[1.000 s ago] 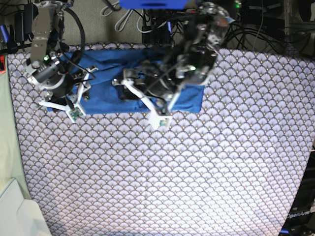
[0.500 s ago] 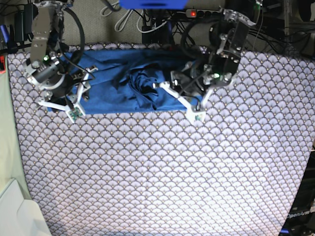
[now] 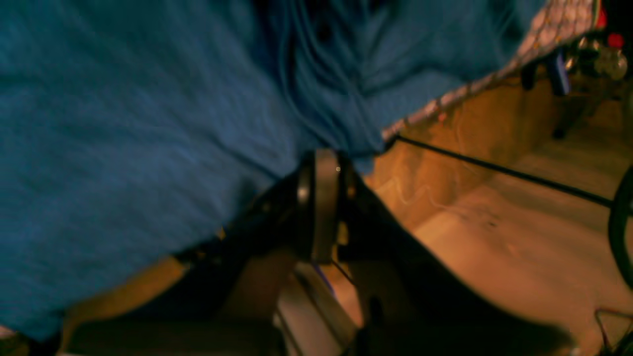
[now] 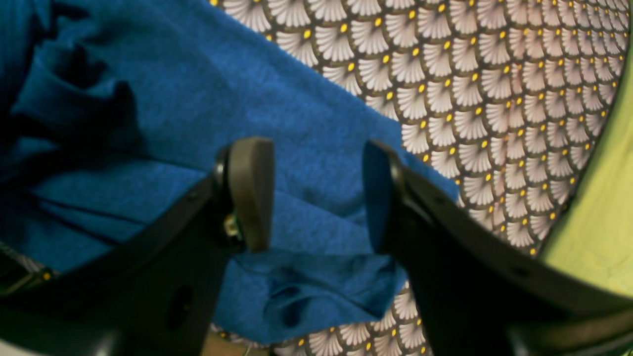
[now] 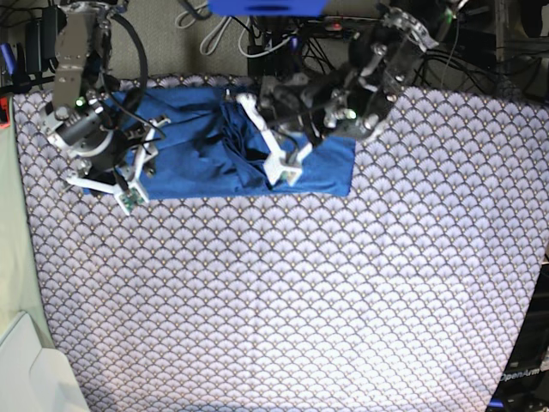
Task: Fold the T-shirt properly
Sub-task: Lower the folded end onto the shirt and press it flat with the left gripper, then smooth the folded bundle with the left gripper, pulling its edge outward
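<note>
The blue T-shirt (image 5: pixel 197 163) lies along the back of the table, bunched into creases near its middle. My left gripper (image 5: pixel 235 98) is at the shirt's back edge, near the table's rear rim. In the left wrist view its fingers (image 3: pixel 320 163) are pressed together on the T-shirt (image 3: pixel 148 123), and folds run toward the tips. My right gripper (image 4: pixel 316 193) hangs open over the T-shirt (image 4: pixel 306 128) at its left front corner, with the fabric showing between the pads. In the base view that right gripper (image 5: pixel 116 172) sits at the shirt's left end.
The scallop-patterned cloth (image 5: pixel 283 300) covers the whole table. Cables and a power strip (image 5: pixel 257 34) crowd the space behind the back edge. A white bin (image 5: pixel 26 369) stands at the front left, beside a pale green surface (image 5: pixel 10 257).
The left gripper has shut. It swung from the shirt's middle to its right part, then to the back middle edge, and the bunched folds shifted backward. The right arm has stayed put.
</note>
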You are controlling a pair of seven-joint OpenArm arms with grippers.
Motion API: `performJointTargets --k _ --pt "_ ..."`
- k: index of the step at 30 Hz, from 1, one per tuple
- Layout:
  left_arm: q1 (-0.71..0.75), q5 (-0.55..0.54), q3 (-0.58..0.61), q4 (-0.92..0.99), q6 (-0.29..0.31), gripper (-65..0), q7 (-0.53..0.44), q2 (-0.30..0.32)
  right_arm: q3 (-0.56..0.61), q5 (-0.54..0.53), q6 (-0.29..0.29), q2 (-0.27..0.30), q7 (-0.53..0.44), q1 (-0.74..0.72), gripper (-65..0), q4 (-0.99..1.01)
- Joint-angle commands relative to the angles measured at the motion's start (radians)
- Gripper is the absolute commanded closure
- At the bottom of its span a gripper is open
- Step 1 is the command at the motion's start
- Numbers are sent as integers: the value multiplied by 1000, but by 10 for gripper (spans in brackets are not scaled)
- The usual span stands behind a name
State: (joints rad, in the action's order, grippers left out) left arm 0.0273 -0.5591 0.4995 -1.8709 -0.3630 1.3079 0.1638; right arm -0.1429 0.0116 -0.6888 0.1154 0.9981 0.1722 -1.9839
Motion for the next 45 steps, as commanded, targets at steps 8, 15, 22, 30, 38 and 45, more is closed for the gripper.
performJointTargets --k 8,15,22,30,38,45 --pt "-14 -29 -157 3 -29 0 0 -19 -2 -6 -9 5 -15 -6 -303 -15" --pt "-97 -29 -189 198 -34 0 -9 -94 -2 -6 -9 5 -15 -4 -303 -15" --pt "-137 -29 -86 357 -34 0 -127 -145 -4 -6 -9 7 -15 -4 -303 -15" --pt "-181 -31 6 445 -34 0 -319 -192 -7 -6 -9 11 -15 -4 -303 -15" --pt "-195 -29 17 374 -34 0 -291 -214 -7 -6 -9 11 -15 -3 -303 -15" --pt "-201 -31 15 319 -34 0 -271 -120 -1 -6 -9 11 -15 -3 -303 -15"
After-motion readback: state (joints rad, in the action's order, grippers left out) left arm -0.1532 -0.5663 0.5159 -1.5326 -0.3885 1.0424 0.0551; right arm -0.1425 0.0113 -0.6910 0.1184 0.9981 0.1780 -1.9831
